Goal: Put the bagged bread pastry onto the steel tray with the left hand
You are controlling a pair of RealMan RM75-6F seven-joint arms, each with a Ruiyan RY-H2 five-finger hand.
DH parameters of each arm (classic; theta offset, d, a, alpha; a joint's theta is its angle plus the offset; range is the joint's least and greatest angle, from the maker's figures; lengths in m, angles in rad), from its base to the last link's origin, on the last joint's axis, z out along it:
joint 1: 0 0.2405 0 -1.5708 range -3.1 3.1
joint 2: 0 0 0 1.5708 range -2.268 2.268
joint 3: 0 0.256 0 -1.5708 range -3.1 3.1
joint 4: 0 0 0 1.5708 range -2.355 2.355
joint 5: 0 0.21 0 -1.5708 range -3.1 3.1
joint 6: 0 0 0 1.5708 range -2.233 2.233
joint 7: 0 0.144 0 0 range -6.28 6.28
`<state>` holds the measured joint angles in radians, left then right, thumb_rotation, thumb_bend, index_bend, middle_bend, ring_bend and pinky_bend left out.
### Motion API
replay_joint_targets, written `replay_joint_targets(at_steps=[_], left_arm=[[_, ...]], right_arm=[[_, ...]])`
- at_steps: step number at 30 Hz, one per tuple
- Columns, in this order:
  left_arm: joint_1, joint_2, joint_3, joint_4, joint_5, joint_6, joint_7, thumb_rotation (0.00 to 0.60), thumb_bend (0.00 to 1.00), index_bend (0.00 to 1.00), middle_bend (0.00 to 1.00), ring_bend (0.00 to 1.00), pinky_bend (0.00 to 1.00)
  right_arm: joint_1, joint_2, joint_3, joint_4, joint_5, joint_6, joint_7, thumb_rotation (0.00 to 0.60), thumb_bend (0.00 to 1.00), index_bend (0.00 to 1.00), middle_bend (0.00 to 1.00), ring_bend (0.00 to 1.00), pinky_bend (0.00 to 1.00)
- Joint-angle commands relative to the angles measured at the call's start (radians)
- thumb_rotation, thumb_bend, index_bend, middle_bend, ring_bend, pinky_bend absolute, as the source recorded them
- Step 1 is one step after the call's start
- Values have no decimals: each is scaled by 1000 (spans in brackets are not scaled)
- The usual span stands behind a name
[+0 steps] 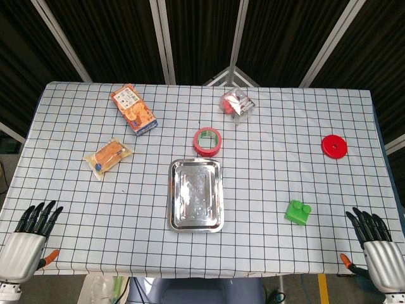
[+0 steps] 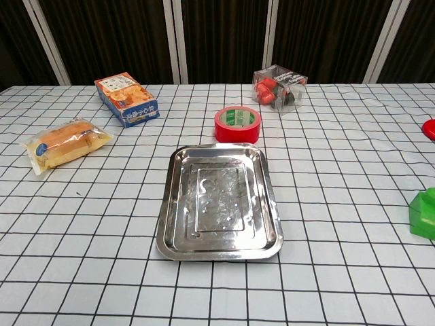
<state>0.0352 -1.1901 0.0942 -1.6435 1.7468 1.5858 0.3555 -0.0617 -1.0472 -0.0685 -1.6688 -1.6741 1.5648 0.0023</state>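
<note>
The bagged bread pastry [image 1: 107, 156] [image 2: 64, 143] lies flat on the checked cloth, left of centre, a golden bun in a clear wrapper. The steel tray [image 1: 195, 219] [image 2: 219, 248] sits in the middle of the table with nothing in it, to the right of the pastry. My left hand [image 1: 28, 240] rests at the near left corner, fingers spread and holding nothing, well short of the pastry. At the near right corner my right hand [image 1: 378, 248] lies open too. Neither hand shows in the chest view.
An orange snack box [image 1: 133, 109] [image 2: 126, 99] stands behind the pastry. A red tape roll [image 1: 207, 140] [image 2: 238, 124] lies just beyond the tray. A clear box of red pieces [image 1: 237, 104] [image 2: 279, 88] is further back. A red disc [image 1: 334, 146] and a green block [image 1: 298, 212] [image 2: 425, 214] lie right.
</note>
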Motion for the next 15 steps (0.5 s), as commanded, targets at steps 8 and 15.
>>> replay_joint_targets(at_steps=[8, 15], left_arm=[[-45, -33, -45, 6, -62, -74, 3, 600, 67, 0, 0, 0, 98], [-162, -188, -199, -3, -257, -210, 194, 600, 94, 0, 20, 17, 203]], right_arm=[[5, 7, 0, -2, 1, -7, 16, 600, 297, 0, 0, 0, 0], [33, 17, 14, 12, 46, -64, 63, 600, 298, 0, 0, 0, 0]])
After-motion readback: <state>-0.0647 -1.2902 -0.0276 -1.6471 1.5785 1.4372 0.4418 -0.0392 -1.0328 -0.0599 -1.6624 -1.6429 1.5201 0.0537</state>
